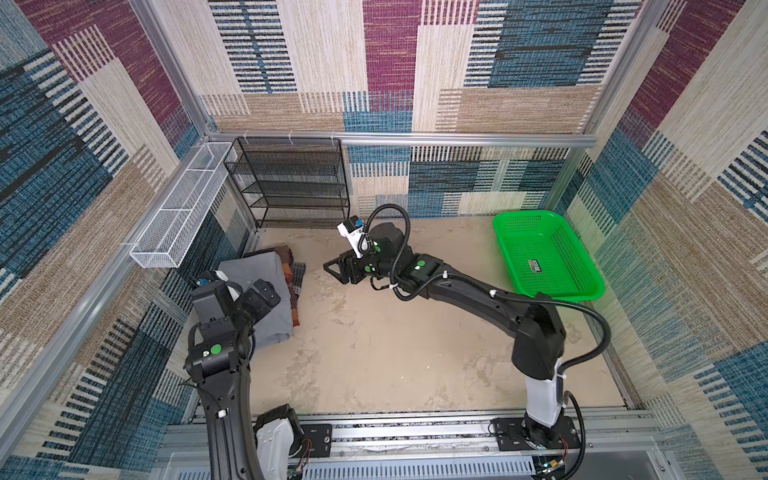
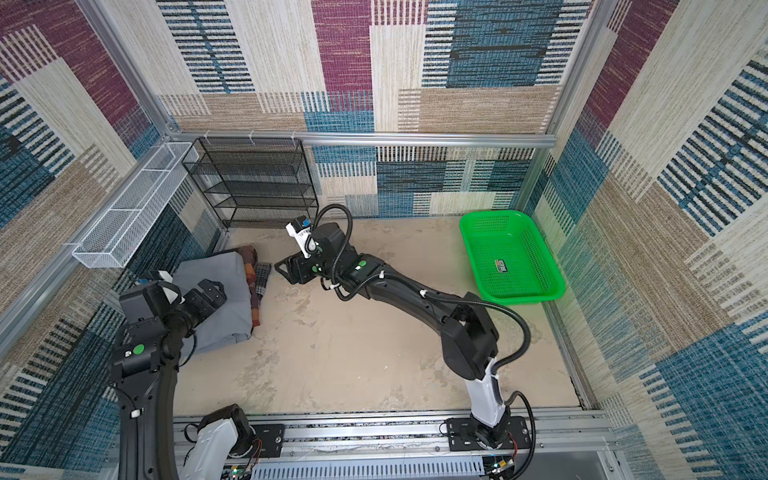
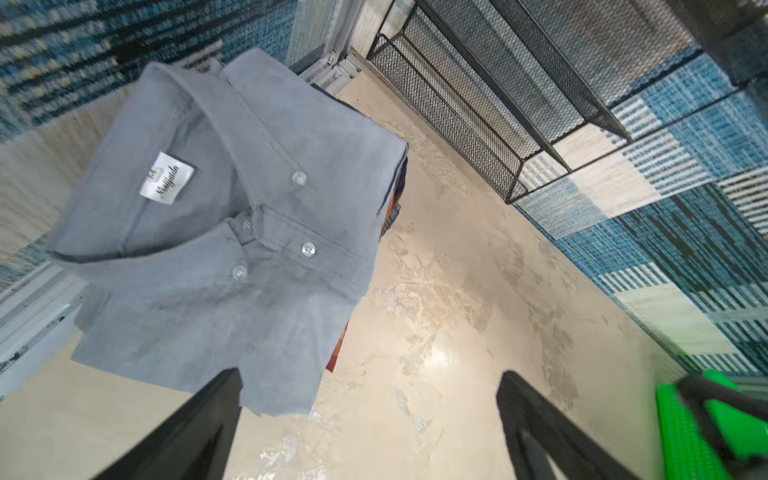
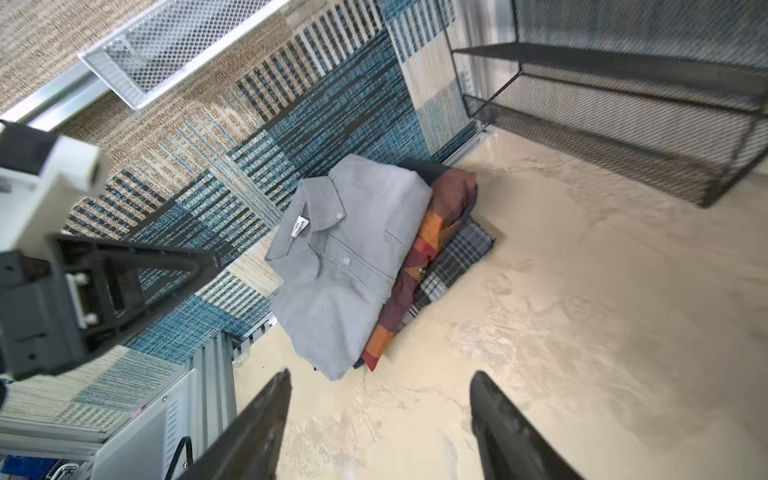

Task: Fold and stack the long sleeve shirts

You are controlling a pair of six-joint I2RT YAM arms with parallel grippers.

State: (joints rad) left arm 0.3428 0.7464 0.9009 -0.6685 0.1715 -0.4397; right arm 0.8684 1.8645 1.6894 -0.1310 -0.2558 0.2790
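The main danger is sitting in the stack itself: the gray shirt [image 1: 249,270] is lying folded on top of the plaid shirt [image 4: 428,245] near the far left corner of the table [image 1: 395,332], and the layers are not lining up, with the plaid edge jutting out toward the table's middle above a black-and-white checked cloth [image 4: 457,257]. Any nudge to square the pile is risking a drag on the soft top layer, opening its fold or sliding it off, and a low pass by either arm is risking a snag on the raised collar. The left gripper [image 3: 370,376] is hovering over the gray shirt with its jaws spread wide, holding nothing and, as far as the left wrist view is showing, touching nothing. The right gripper [image 4: 381,376] is hanging just beside the stack on the side facing the table's middle, its 2 jaws standing moderately apart, empty and clear of the cloth
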